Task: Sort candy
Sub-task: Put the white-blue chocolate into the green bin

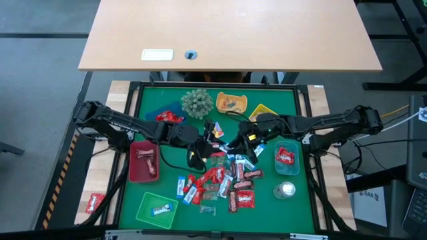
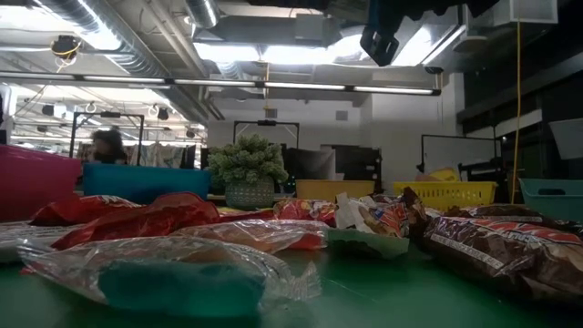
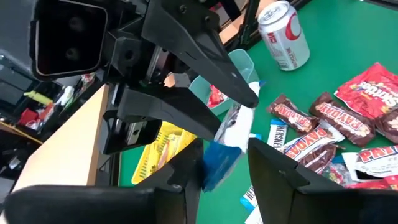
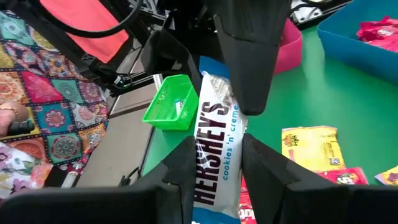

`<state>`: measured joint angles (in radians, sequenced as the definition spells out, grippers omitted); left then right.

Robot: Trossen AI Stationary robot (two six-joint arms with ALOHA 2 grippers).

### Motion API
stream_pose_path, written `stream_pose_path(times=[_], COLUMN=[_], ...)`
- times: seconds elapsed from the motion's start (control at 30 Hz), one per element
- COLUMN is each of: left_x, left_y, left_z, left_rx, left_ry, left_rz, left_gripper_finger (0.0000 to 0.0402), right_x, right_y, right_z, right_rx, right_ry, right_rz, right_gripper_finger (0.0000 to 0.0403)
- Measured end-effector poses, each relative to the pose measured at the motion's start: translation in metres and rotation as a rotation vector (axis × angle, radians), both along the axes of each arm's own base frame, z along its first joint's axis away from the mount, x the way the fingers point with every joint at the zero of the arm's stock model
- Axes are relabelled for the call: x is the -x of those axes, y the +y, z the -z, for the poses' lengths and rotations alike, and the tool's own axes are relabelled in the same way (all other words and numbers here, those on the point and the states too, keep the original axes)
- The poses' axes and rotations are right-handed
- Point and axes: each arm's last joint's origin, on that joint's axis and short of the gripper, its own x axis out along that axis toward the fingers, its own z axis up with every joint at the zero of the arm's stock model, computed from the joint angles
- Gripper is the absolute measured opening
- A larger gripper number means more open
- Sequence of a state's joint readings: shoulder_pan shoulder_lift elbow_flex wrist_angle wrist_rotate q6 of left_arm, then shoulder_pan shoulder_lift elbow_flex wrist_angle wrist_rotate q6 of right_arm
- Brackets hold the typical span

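Both claws meet over the middle of the green table (image 1: pixel 303 200), each pinched on the same blue-and-white Hershey's cookies 'n' creme bar (image 4: pixel 214 152). The right claw (image 4: pixel 214 165) grips the bar's lower part between its two dark fingers (image 4: pixel 267 165); the left claw (image 4: pixel 245 68) clamps the upper end, tip to tip with the right one. Beneath and just beside the claws lies the heap of small wrapped candy (image 1: pixel 230 183) in red, brown and blue-white wrappers. A silver drinks can (image 3: pixel 284 34) stands beyond the heap, on the right claw's side
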<state>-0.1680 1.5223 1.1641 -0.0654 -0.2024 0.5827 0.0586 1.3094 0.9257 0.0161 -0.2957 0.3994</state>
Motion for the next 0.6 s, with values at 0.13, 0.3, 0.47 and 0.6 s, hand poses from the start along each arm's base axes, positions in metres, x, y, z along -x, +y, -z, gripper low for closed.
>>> stream_pose_path(times=[0.13,0.3,0.47,0.6], left_x=[0.0000,0.0002,0.0002,0.0002], left_y=[0.0001,0.0000,0.0001,0.0001], left_z=[0.0000,0.0005,0.0005,0.0005], left_rx=[0.000,0.002,0.002,0.023], left_ry=[0.000,0.005,0.006,0.004], left_rz=[-0.001,-0.001,-0.003,-0.014], left_gripper_finger=[0.0081,0.0041,0.0021,0.0019], right_x=[-0.0001,-0.0002,-0.0003,-0.0003], right_y=[-0.0003,-0.0007,-0.0012,-0.0013], right_z=[0.0001,0.0002,0.0004,0.0004], right_rx=[0.005,0.014,0.024,0.025], right_ry=[0.001,0.000,0.001,0.001], right_rz=[0.011,0.024,0.048,0.053], right_gripper_finger=[0.0108,0.0108,0.0108,0.0108])
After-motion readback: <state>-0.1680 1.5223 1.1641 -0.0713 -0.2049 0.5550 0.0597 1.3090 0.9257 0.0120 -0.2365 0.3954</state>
